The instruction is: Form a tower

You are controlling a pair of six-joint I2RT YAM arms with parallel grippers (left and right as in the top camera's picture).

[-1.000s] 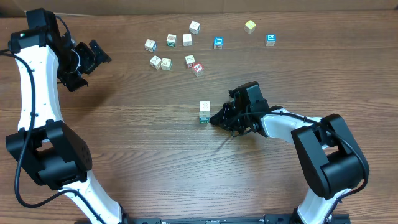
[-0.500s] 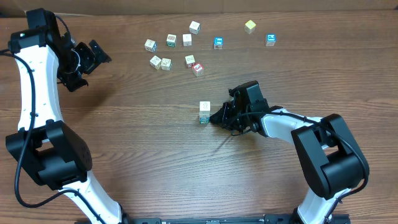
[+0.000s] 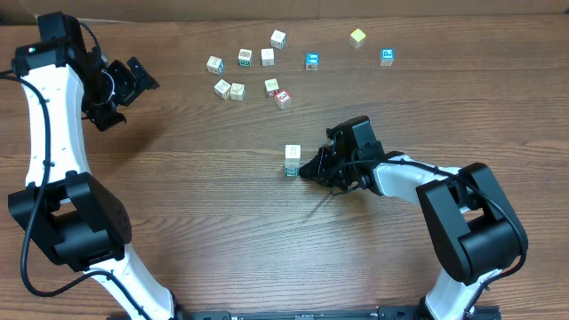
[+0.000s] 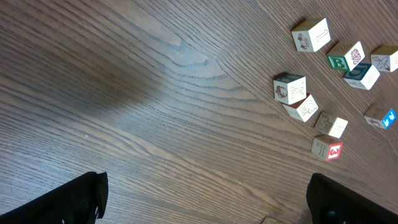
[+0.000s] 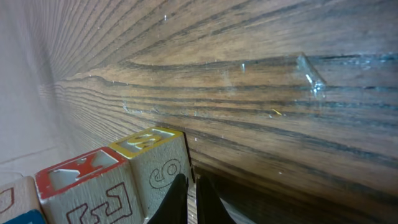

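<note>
The tower (image 3: 292, 161) stands mid-table, a narrow stack with a pale cube on top and a teal-green print low down. My right gripper (image 3: 312, 169) lies low on the table just to its right, fingers shut with nothing between them. In the right wrist view the tower's cubes fill the lower left, one with a red print (image 5: 87, 186) and one with a yellow face (image 5: 155, 158), and the shut fingertips (image 5: 189, 199) sit at the edge of the yellow-faced cube. My left gripper (image 3: 133, 82) hangs open at the far left, far from the tower, its jaws (image 4: 205, 205) spread wide over bare wood.
Several loose cubes (image 3: 267, 58) lie scattered along the back of the table, with a yellow one (image 3: 357, 37) and a blue one (image 3: 387, 57) further right. The left wrist view shows some of them (image 4: 289, 87) at its upper right. A cardboard wall borders the table's far edge.
</note>
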